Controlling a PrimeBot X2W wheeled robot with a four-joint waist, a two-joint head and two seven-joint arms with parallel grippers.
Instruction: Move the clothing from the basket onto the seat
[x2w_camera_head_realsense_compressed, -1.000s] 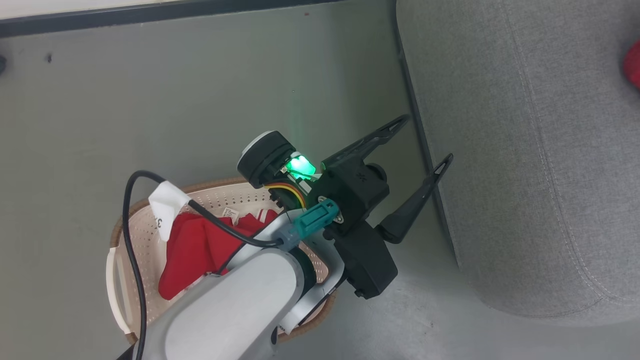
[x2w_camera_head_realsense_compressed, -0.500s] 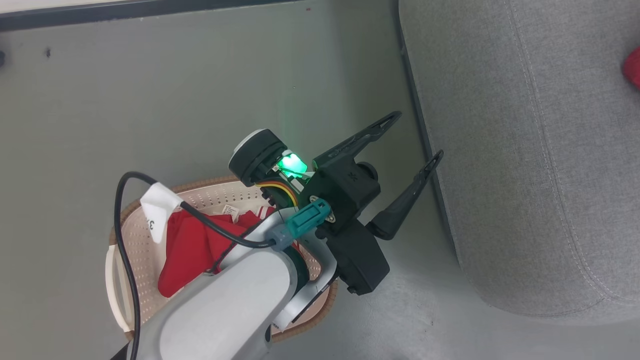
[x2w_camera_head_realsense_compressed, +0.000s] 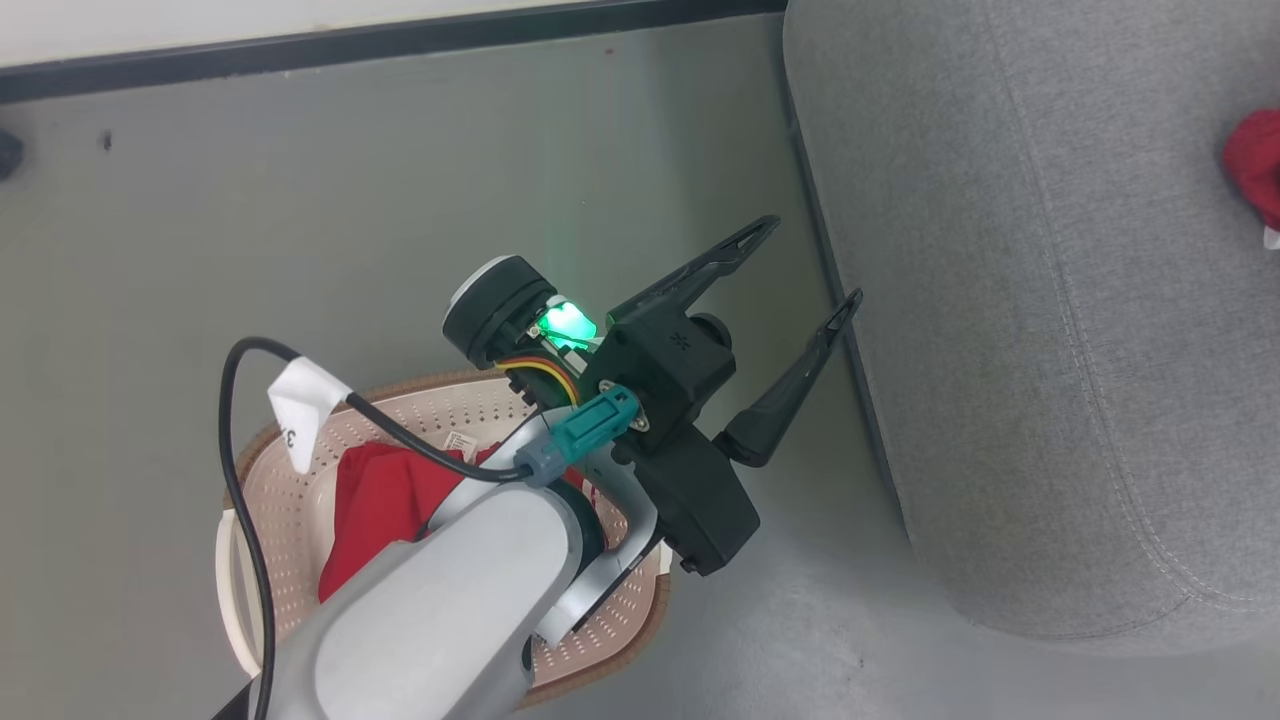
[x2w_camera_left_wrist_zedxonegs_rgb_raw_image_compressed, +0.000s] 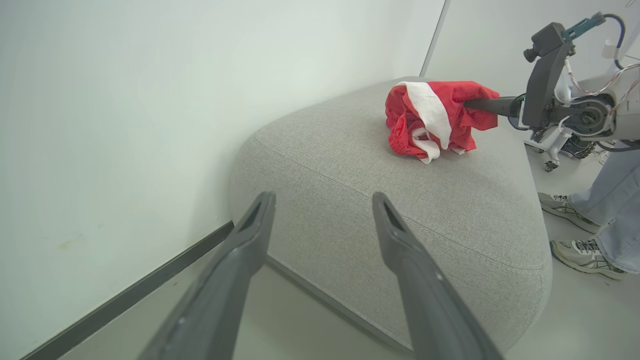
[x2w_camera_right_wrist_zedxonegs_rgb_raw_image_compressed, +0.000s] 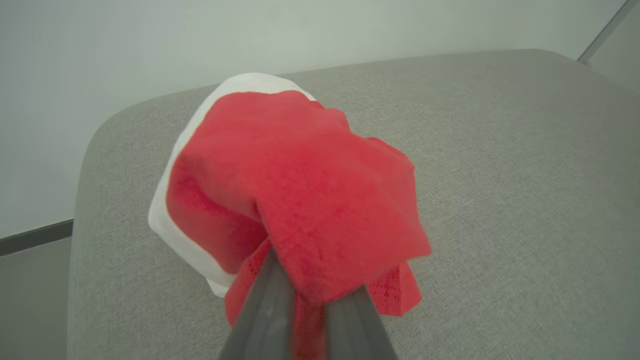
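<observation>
Head view: left gripper (x2w_camera_head_realsense_compressed: 812, 258), spread wide and empty, between basket (x2w_camera_head_realsense_compressed: 290, 500) and seat (x2w_camera_head_realsense_compressed: 1050, 350); red clothing (x2w_camera_head_realsense_compressed: 375, 500) inside at 8 o'clock from it, seat at 3 o'clock. Right gripper (x2w_camera_right_wrist_zedxonegs_rgb_raw_image_compressed: 307, 292) clamped on red garment (x2w_camera_right_wrist_zedxonegs_rgb_raw_image_compressed: 320, 200) over seat.

This looks like a robot test room dressed up as a living space. Plain white walls (x2w_camera_left_wrist_zedxonegs_rgb_raw_image_compressed: 100, 100), a dark skirting strip (x2w_camera_head_realsense_compressed: 400, 42) and a smooth grey floor (x2w_camera_head_realsense_compressed: 300, 200) surround one grey seat (x2w_camera_left_wrist_zedxonegs_rgb_raw_image_compressed: 400, 215) and a laundry basket (x2w_camera_head_realsense_compressed: 290, 490). A person's trainers (x2w_camera_left_wrist_zedxonegs_rgb_raw_image_compressed: 585, 252) stand just beside the seat.
</observation>
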